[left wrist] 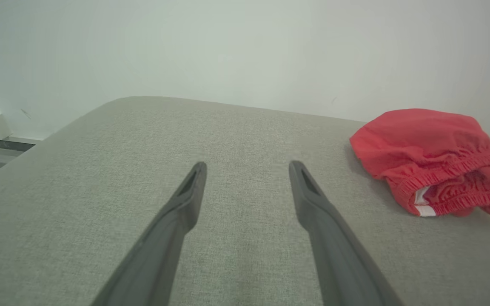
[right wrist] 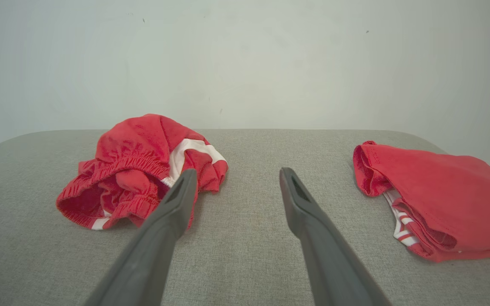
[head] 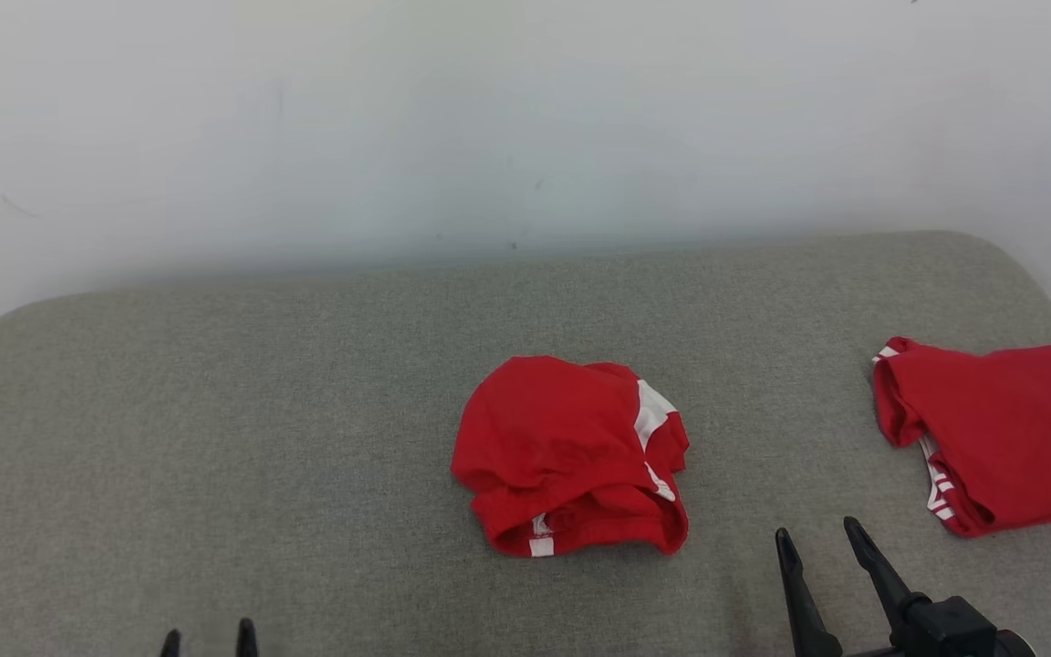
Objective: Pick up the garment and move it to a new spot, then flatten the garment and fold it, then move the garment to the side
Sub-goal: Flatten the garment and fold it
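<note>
- My left claw (head: 208, 631) hangs over the grey cushion (head: 215, 411), fingers spread and empty.
- The crumpled red garment (head: 562, 452) lies ahead, right of that claw, left of my other.
- My right claw (head: 816, 529) gapes empty too.
- A folded red garment (head: 1000, 429) lies to its right.

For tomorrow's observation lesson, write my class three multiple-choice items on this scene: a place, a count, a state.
1. Where on the grey surface does the crumpled garment lie? A near the middle B at its left edge C hanging off the front
2. How many red garments lie there? A one B two C four
3. How is the right gripper? A shut on cloth B open, empty C shut, empty
Answers: A, it sits mid-surface; B, the crumpled one plus a folded garment at right; B, its jaws stand apart, nothing between.
</note>
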